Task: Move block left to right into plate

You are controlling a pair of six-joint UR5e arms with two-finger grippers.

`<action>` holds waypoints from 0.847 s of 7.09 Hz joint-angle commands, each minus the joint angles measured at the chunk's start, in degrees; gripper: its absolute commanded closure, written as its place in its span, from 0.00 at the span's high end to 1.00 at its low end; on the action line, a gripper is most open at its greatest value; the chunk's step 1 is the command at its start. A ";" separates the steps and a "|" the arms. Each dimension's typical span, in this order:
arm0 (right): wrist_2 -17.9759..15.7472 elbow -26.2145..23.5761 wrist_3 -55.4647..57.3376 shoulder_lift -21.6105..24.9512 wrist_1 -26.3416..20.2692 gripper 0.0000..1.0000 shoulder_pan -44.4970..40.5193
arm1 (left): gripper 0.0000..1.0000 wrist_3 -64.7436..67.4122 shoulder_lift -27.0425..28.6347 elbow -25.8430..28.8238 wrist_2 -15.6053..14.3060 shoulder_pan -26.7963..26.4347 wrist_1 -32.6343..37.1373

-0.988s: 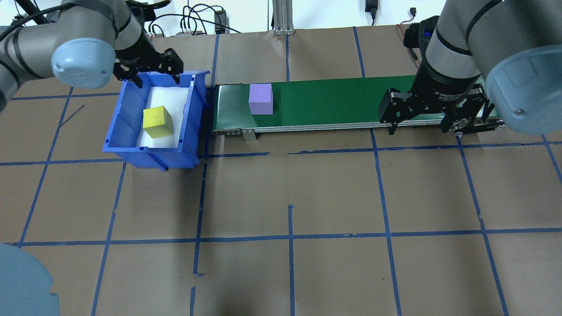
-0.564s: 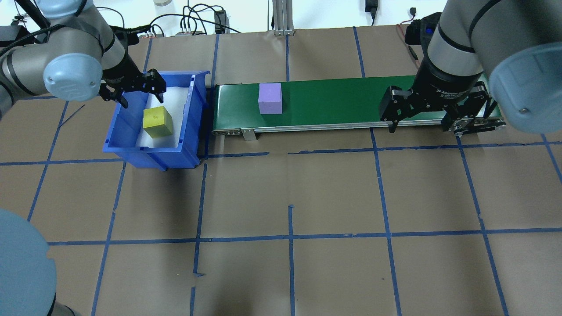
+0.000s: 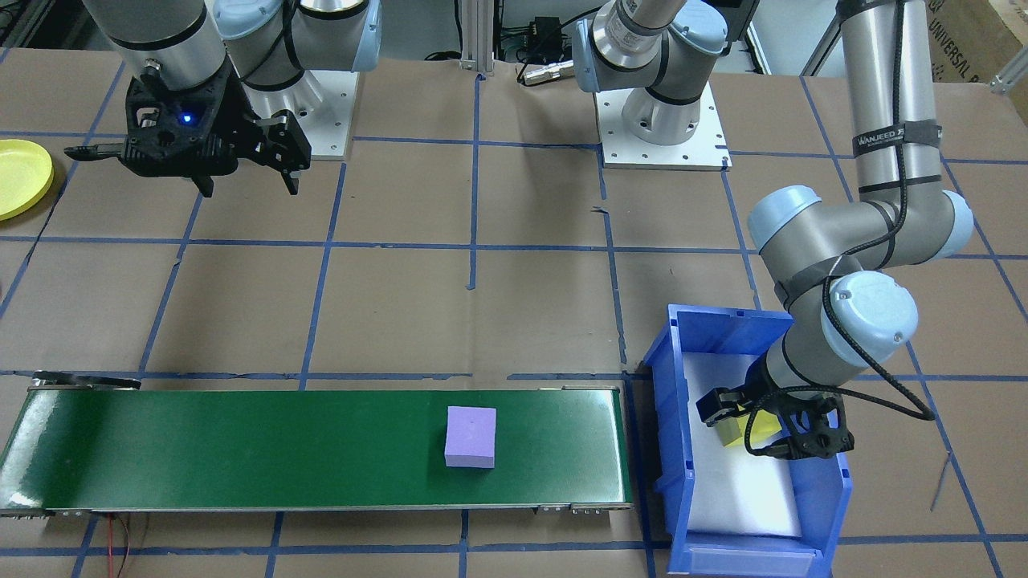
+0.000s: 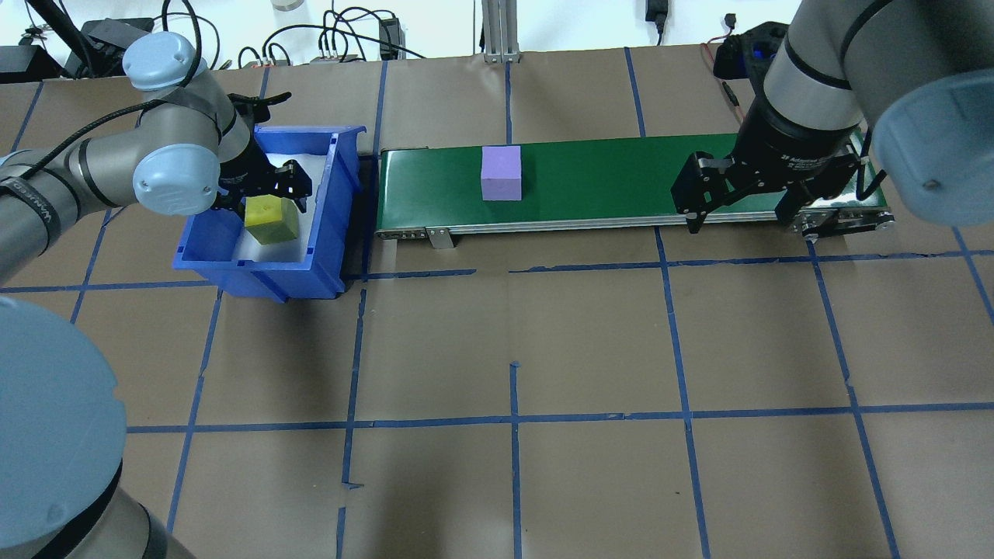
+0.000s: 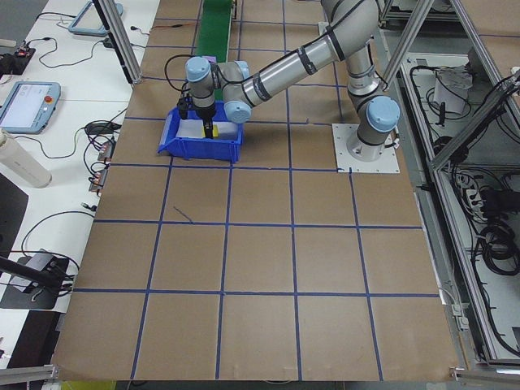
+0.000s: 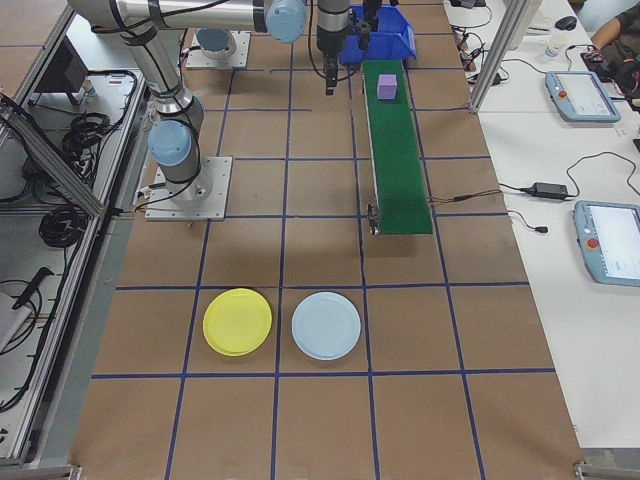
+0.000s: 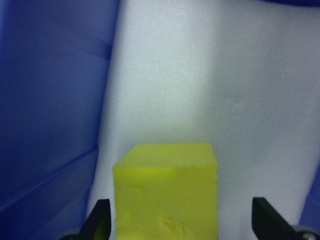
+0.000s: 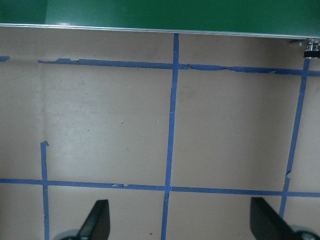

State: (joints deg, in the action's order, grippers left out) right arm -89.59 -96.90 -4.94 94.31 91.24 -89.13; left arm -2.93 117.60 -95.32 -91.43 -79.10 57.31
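Note:
A yellow block [image 4: 270,220] sits on white foam inside the blue bin [image 4: 339,194] at the table's left. My left gripper [image 4: 264,206] is down in the bin, open, with a finger on either side of the block [image 7: 167,195]; the left wrist view shows a gap at its right side. A purple block [image 4: 501,173] rides on the green conveyor [image 4: 606,178]. Near the belt's right end, my right gripper [image 4: 745,219] hangs open over bare table. The yellow plate [image 6: 237,322] lies on the table far to the robot's right, past the belt's end.
A light blue plate [image 6: 326,325] lies beside the yellow one. The conveyor [image 3: 241,449] runs from the bin [image 3: 666,401] toward the robot's right. Cables and a metal post line the table's far edge.
My left gripper has come down from the bin's far rim into the bin and now straddles the yellow block. The purple block has travelled right along the belt. The right gripper barely moved.

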 commanded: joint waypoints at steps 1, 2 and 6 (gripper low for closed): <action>1.34 -0.39 -1.83 0.08 0.17 1.00 1.34 | 0.92 0.03 0.61 -0.04 0.02 0.00 -0.27; 1.61 -0.48 1.31 0.26 -0.53 1.00 1.16 | 0.78 -0.15 0.61 0.05 0.03 0.00 -0.27; 2.04 -0.05 1.86 -0.62 0.78 1.00 1.42 | 0.20 -0.85 -3.76 1.80 0.03 -0.18 0.96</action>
State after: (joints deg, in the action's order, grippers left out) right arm -88.38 -97.25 -3.74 94.16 91.32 -87.52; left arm -3.52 116.16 -94.26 -91.41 -79.21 57.54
